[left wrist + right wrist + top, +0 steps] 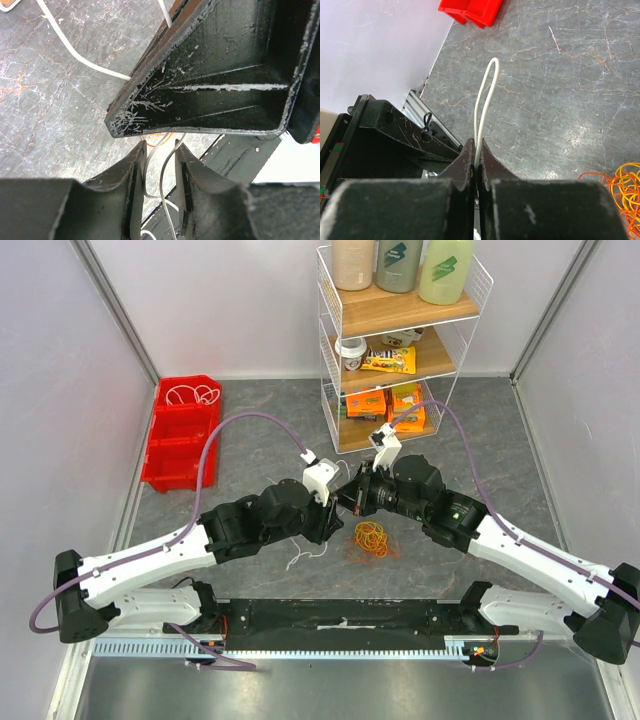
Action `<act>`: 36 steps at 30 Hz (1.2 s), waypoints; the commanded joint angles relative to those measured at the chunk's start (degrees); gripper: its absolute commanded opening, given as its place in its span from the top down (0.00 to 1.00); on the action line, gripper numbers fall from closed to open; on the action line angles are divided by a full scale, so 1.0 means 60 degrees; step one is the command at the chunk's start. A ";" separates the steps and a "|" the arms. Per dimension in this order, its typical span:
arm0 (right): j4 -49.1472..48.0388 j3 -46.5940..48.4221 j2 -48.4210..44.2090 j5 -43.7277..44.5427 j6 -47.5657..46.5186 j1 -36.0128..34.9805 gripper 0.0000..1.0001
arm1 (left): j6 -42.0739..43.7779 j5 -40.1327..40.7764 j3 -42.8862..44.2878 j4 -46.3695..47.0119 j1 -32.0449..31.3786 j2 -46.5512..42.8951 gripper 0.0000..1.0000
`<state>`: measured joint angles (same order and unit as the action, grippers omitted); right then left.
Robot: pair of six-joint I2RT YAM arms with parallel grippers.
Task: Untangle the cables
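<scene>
Separating the thin white cable (pixel 494 60) from the small tangle of orange and yellow wires (pixel 372 538) is judged to be the step in hand. A narrow loop of the white cable is pinched between the closed fingers of the right gripper (pixel 476 145). The loop stands straight out past the fingertips, its long axis in line with them and its rounded end pointing away.

Two white strands are seen passing through the left gripper (pixel 160 150). Its fingers are set narrow but apart, and no clamping on the strands can be made out. A loose length of white cable lies on the grey marbled worktop (pixel 480 440) just to the left of the tangle. Both grippers are held together just beyond the tangle, which rests apart from them and ungripped.

Next, a firm hold by the left gripper is probably called for. The right gripper would then open and let go of the cable.
</scene>
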<state>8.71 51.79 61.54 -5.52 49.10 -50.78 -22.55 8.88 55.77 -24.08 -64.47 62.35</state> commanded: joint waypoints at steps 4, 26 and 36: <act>-0.0075 0.0304 -0.0251 0.0027 0.0049 0.0012 1.00 | -0.0095 0.0203 0.0373 -0.0045 -0.0051 -0.0386 0.53; 0.0494 0.0245 -0.0281 0.0668 -0.0433 0.0012 0.67 | -0.0270 0.0409 0.0622 -0.0088 0.0065 -0.0109 0.98; 0.3086 0.0773 -0.1920 0.3698 -0.2060 0.0041 0.10 | -0.2714 -0.0296 0.0782 -0.0922 0.4733 0.0096 0.98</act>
<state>20.32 52.84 55.11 5.91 41.60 -50.54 -29.98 5.91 57.84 -27.31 -46.24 62.43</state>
